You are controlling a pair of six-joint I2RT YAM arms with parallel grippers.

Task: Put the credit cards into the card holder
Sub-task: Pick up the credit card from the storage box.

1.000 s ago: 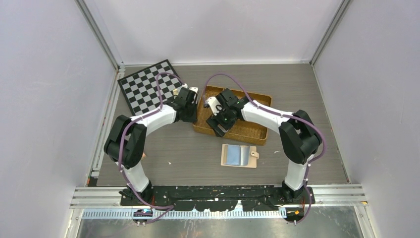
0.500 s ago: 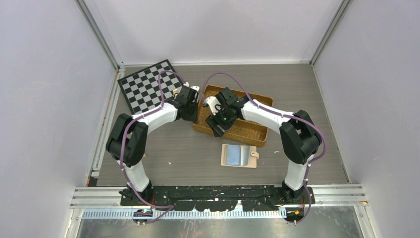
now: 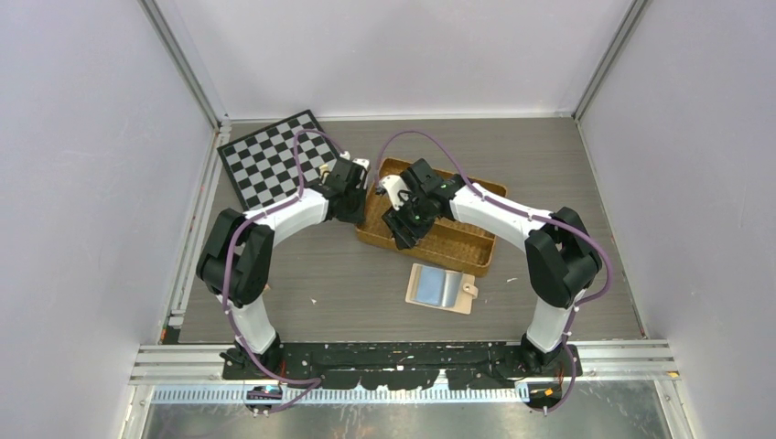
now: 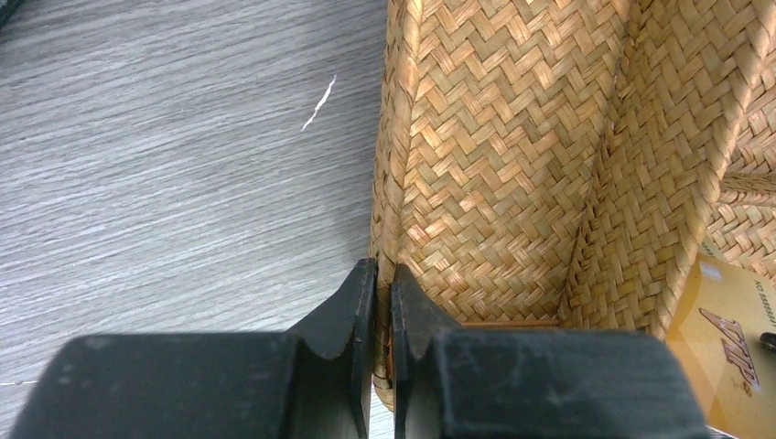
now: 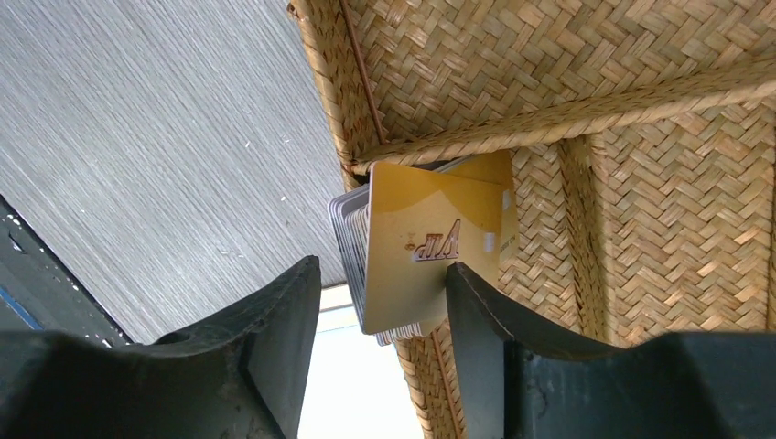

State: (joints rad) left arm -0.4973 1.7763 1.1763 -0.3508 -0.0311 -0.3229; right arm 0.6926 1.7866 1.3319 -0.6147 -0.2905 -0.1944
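A stack of credit cards (image 5: 430, 238), the top one orange-tan with "VIP" print, leans in the left corner of the wicker tray (image 5: 641, 201) and sticks out over its rim. My right gripper (image 5: 382, 274) is open, one finger on each side of the stack; the right finger (image 5: 476, 302) is at the card's edge. In the top view it (image 3: 405, 222) is over the tray's left end. My left gripper (image 4: 384, 274) is shut on the tray's left wall (image 4: 398, 183); it also shows in the top view (image 3: 352, 199). The card holder (image 3: 442, 287) lies open on the table, near side of the tray.
The wicker tray (image 3: 462, 240) lies mid-table with woven dividers inside. A checkerboard (image 3: 274, 160) lies at the far left. An orange card corner (image 4: 732, 347) shows behind a divider in the left wrist view. Walls enclose the table on three sides.
My right arm has shifted slightly and the tray's right end has swung a little toward the near side. The left gripper stays clamped on the tray wall.
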